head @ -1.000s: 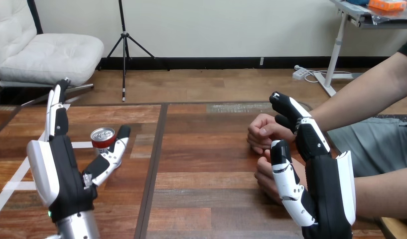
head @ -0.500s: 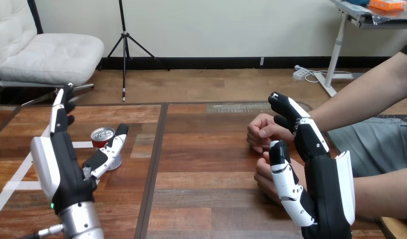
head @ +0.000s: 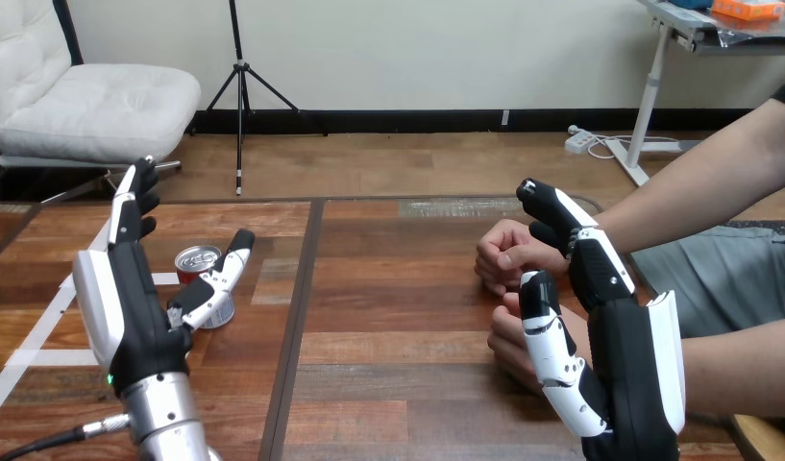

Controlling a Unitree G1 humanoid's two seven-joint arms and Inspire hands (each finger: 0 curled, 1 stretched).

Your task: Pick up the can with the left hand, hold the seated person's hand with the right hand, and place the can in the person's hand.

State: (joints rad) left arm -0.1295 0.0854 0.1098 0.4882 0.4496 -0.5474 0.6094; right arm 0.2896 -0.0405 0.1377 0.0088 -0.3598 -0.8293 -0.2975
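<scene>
Can: it is stood upright on the wooden table point(head: 398, 327), on the left half and toward the far side, with its silver top point(head: 198, 257) facing up.
Left hand: the left hand point(head: 129, 317) is held open at the left, just near of the can. Nothing is grasped.
Left fingers: the fingers point(head: 134, 206) are kept straight and pointed away toward the far edge, on the left of the can and apart from it.
Left thumb: the thumb point(head: 220, 279) is stretched out across the near right side of the can, so that the can is seen in the gap between thumb and fingers. Whether the thumb touches the can cannot be told.
Right hand: the right hand point(head: 628, 346) is raised at the right with its white back turned to the right. It is released, and nothing is clasped by it.
Right fingers: the fingers point(head: 561, 211) are stretched toward the far side, over the wrist behind the person's far hand point(head: 503, 254).
Right thumb: the thumb point(head: 547, 336) is held straight in front of the person's near hand point(head: 508, 338).
Person's hands: both are loosely closed and are kept close together, right of the table's middle and well apart from the can.
Tape: white tape point(head: 42, 331) is laid across the table's left part, near the left hand.
</scene>
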